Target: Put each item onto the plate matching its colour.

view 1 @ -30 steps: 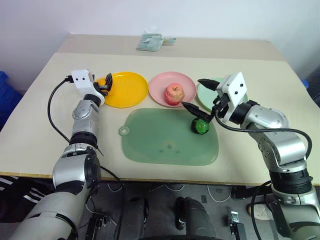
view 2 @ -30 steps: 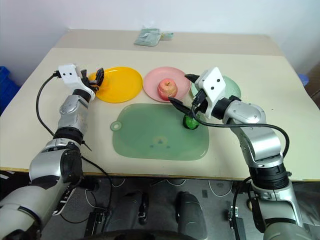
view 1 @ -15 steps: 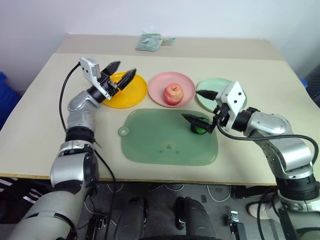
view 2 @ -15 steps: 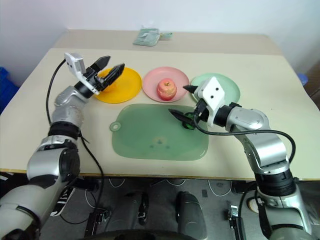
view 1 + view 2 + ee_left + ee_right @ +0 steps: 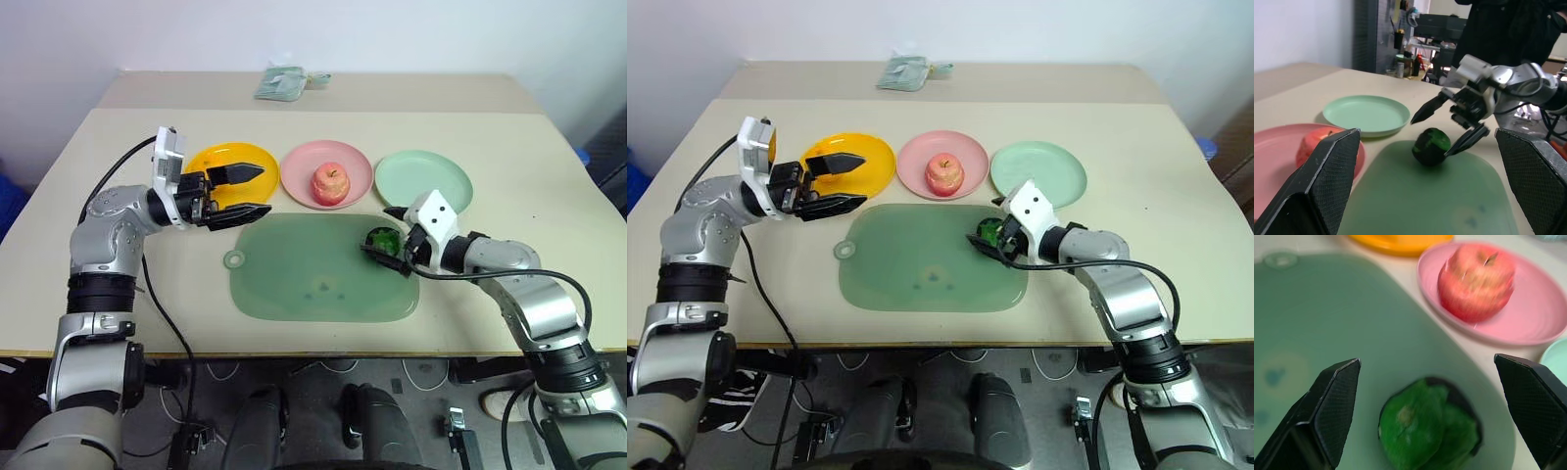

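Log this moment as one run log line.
left gripper: open, empty | right gripper: open around green fruit on mat | apple: on pink plate

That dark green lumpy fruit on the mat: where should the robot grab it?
Probably across its widest middle. The green fruit sits free on the mat, and the open right tool already straddles it from the robot's right, so closing there seems simplest.

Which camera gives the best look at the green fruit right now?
The right wrist view: the green fruit lies close up between that gripper's open fingers. The left wrist view shows it smaller, on the mat; the head views show it partly hidden.
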